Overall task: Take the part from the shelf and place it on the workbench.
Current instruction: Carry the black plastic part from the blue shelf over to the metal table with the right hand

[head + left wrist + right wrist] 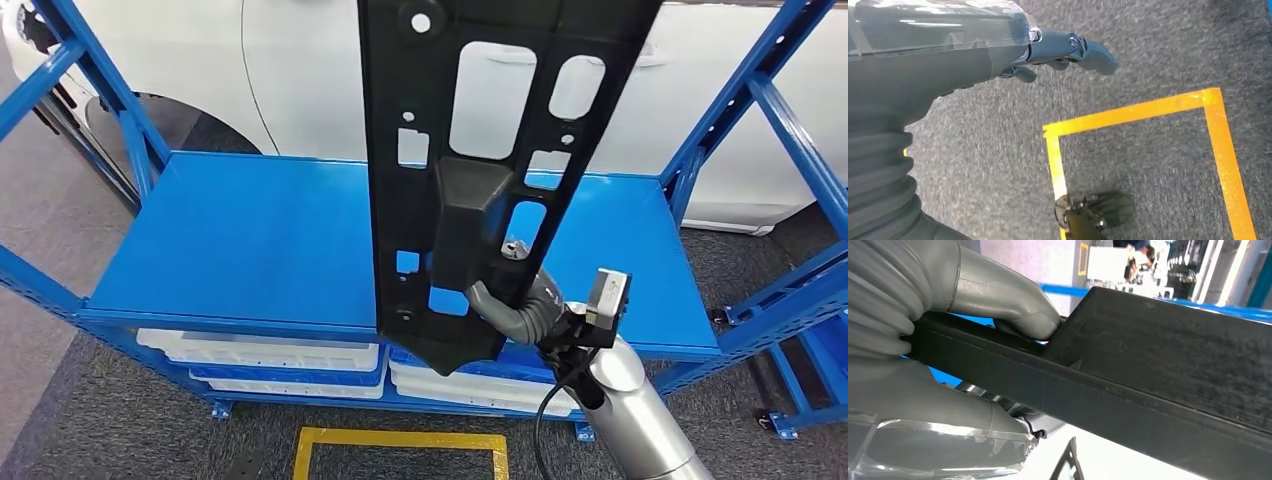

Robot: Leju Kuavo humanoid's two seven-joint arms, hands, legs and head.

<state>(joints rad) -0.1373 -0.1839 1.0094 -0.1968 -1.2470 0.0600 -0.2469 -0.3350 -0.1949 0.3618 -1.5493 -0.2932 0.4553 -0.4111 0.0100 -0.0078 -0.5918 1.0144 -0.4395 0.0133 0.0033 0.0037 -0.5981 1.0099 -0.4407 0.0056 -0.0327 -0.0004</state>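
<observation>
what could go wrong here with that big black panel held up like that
The right hand grips the long black part near its lower end, so the tall upper length could lever and twist out of the grasp. The part also blocks much of the head view, which may make it harder to judge clearance from the blue shelf.

The part (470, 150) is a long, flat black plastic panel with several rounded and square cut-outs and a raised boxy block near its lower middle. It stands nearly upright, lifted above the blue shelf (250, 240), gripped at its lower edge.
</observation>
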